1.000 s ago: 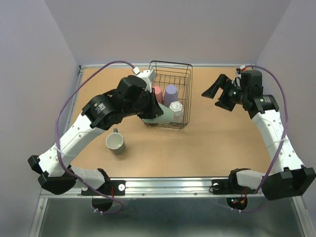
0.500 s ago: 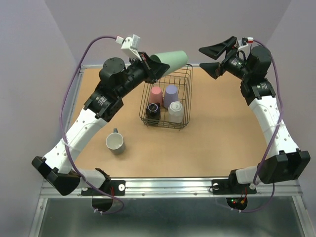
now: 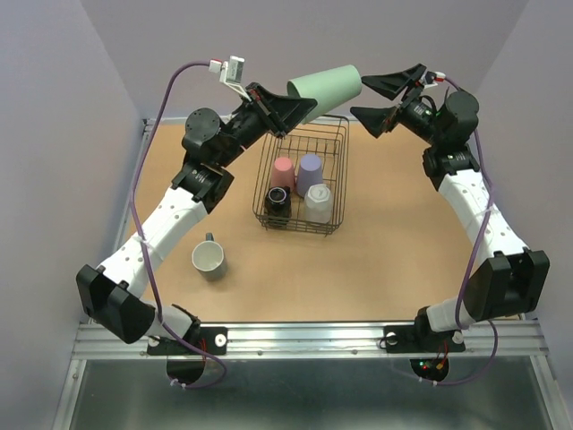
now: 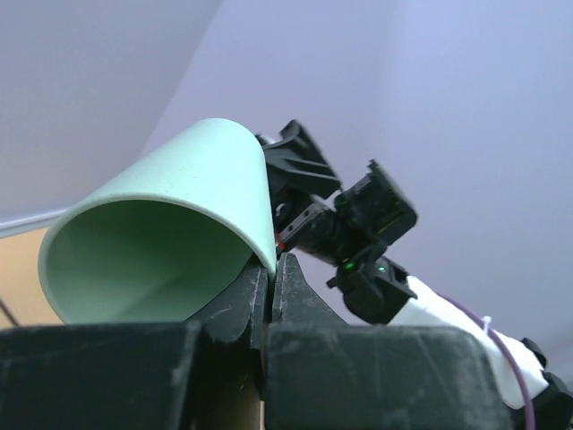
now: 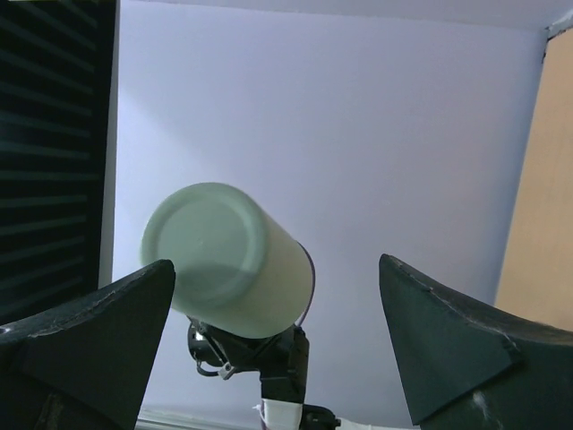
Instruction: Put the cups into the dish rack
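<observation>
left gripper [image 3: 285, 109]: closed tight on the green cup's rim, fingers [image 4: 285, 291] nearly together with the wall pinched between them
green cup [image 3: 327, 87]: held high in the air on its side, mouth at the left gripper, base pointing away toward the right gripper
right gripper [image 3: 378, 98]: spread wide with nothing in it, raised to the cup's height just past its base; in the wrist view one finger shows on each side of the base; contact cannot be told
rack [image 3: 342, 179]: on the table [image 3: 394, 242] below the left gripper and the cup
pink cup [image 3: 283, 168], lavender cup [image 3: 310, 169]: side by side in the rack's middle
brown cup [image 3: 278, 199], white cup [image 3: 319, 202]: in the rack's near end, closer to the arm bases
mug [image 3: 209, 258]: alone on the table outside the rack, well apart from both grippers, beside the left arm's forearm, mouth up
</observation>
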Robot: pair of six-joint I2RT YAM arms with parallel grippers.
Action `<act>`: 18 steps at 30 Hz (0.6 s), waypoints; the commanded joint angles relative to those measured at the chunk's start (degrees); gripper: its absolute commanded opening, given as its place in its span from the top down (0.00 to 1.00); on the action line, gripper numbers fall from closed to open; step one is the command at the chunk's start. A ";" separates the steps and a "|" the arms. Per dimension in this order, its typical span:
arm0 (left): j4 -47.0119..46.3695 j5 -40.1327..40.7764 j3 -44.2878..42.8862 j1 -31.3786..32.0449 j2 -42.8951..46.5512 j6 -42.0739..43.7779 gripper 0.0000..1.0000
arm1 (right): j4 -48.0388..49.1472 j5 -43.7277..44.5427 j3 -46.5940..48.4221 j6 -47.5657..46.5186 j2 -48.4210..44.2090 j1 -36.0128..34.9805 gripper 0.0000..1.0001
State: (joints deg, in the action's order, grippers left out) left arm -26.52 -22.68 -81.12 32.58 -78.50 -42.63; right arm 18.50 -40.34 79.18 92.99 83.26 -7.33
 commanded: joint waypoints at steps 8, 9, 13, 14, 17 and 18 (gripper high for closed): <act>-12.06 -3.43 2.98 0.21 0.19 -3.51 1.00 | 8.03 1.49 1.77 1.23 0.93 -1.98 0.00; -12.23 -3.43 3.07 0.21 0.10 -3.51 1.00 | 8.82 1.75 1.68 1.40 0.85 -1.90 0.00; -12.15 -2.90 3.78 0.21 0.01 -3.51 1.00 | 16.38 4.21 -0.51 4.47 -0.12 -1.98 0.00; -12.15 -2.81 3.95 0.21 0.19 -3.51 1.00 | 17.96 4.74 -1.04 5.09 -0.29 -1.98 0.00; -12.32 -2.72 4.22 0.21 0.01 -3.60 1.00 | 21.74 5.44 -1.22 6.15 0.06 -2.16 0.00; -12.59 -2.72 4.22 0.29 -0.16 -3.69 1.00 | 21.75 5.62 -1.13 6.06 0.32 -2.42 0.00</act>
State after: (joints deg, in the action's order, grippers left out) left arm -33.91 -24.43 -77.23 32.56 -79.22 -46.04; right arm 30.89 -36.27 78.98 97.08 84.62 -8.73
